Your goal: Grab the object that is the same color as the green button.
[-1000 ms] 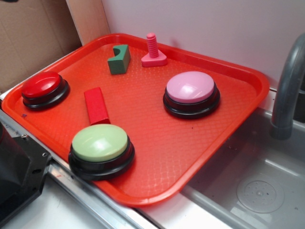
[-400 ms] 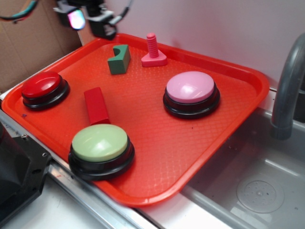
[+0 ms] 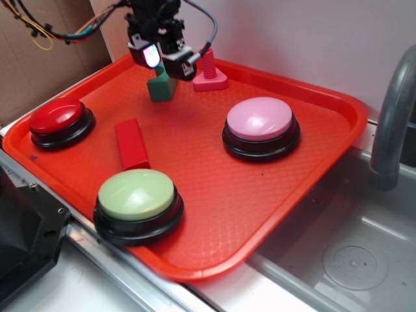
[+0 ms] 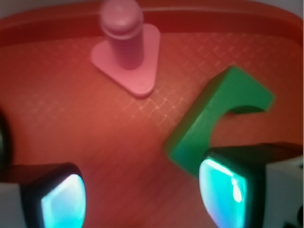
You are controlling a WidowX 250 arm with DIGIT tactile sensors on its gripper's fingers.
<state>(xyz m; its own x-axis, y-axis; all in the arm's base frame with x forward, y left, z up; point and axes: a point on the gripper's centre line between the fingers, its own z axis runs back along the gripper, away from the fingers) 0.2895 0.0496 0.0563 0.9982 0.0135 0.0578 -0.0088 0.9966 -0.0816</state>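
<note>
Spread apart, the gripper (image 3: pixel 162 60) hangs at the upper left of the side view, low over the far end of the red tray (image 3: pixel 305 195), and holds nothing. Its two glowing fingertips (image 4: pixel 61 202) sit at the bottom of the wrist view with a wide gap of bare tray between them.

The green block (image 3: pixel 161 86) lies in that same upper-left area, just under the gripper. In the wrist view it sits right of centre, against the right fingertip and not in the gap, so the jaws do not yet straddle it. I judge a small shift toward the block is needed before closing.

The pink bolt (image 3: pixel 209 73) stands just right of the block, near enough to be knocked. The green button (image 3: pixel 137 195), whose colour picks out the block, sits at lower left, well apart, as do the pink button (image 3: pixel 260 120), red button (image 3: pixel 57 117) and red block (image 3: pixel 131 143).
</note>
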